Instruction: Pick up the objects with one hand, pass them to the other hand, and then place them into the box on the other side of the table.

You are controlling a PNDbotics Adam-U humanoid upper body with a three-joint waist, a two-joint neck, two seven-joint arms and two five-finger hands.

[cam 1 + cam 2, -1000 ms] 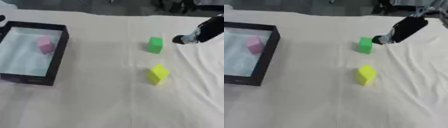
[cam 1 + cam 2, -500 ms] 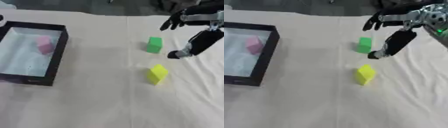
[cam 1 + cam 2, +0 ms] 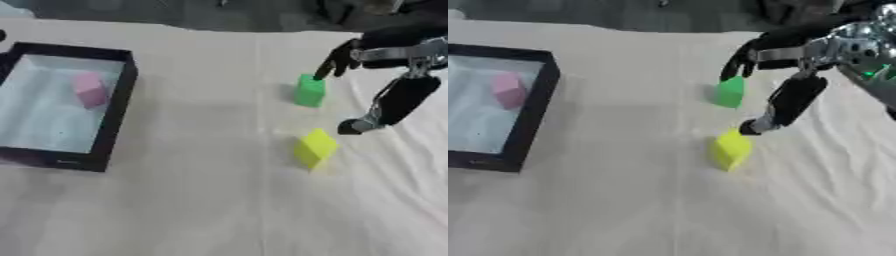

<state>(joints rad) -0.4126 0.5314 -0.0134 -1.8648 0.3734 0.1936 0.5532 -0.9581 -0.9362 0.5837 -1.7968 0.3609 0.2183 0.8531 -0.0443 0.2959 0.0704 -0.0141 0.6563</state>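
Observation:
A green block point(image 3: 309, 91) stands upright on the white cloth at centre right. A yellow block point(image 3: 315, 148) lies nearer, flat on a face. My right hand point(image 3: 385, 60) reaches in from the right, open, above and between the two blocks. Its fingers point(image 3: 335, 62) point down well above the green block's top, and its thumb point(image 3: 394, 102) hangs down to the right of the yellow block, apart from it. A pink block point(image 3: 89, 89) lies inside the black box point(image 3: 122, 97) at the left. My left hand is out of sight.
The white cloth point(image 3: 201, 200) covers the table, with creases along the right side. The dark floor beyond the table runs along the top of the view.
My right hand has come in from the upper right, moved left and down, and spread open over the green and yellow blocks. The blocks have not moved.

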